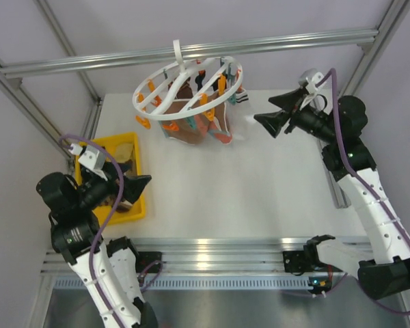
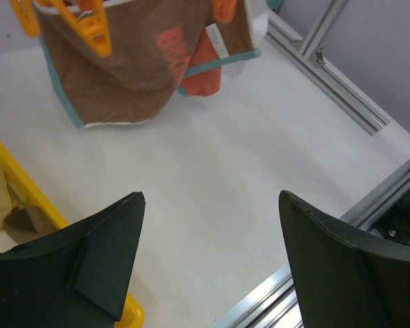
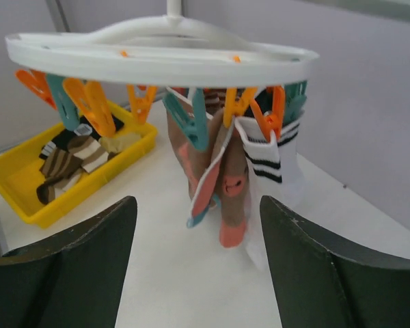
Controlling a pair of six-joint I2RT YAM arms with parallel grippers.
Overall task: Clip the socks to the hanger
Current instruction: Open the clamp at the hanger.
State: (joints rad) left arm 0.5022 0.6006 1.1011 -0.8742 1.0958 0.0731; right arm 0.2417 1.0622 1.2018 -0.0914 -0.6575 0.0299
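The white ring hanger hangs at the back centre, with orange and teal clips. It also shows in the right wrist view. Brown socks with coral patches and a white sock with black stripes hang clipped from it. Loose brown, tan and striped socks lie in the yellow tray. My left gripper is open and empty above the tray's right side. My right gripper is open and empty, to the right of the hanger and pointing at it.
Aluminium frame bars run along the back and the table's right edge. The metal rail at the near edge lies between the arm bases. White table surface lies between tray and right arm.
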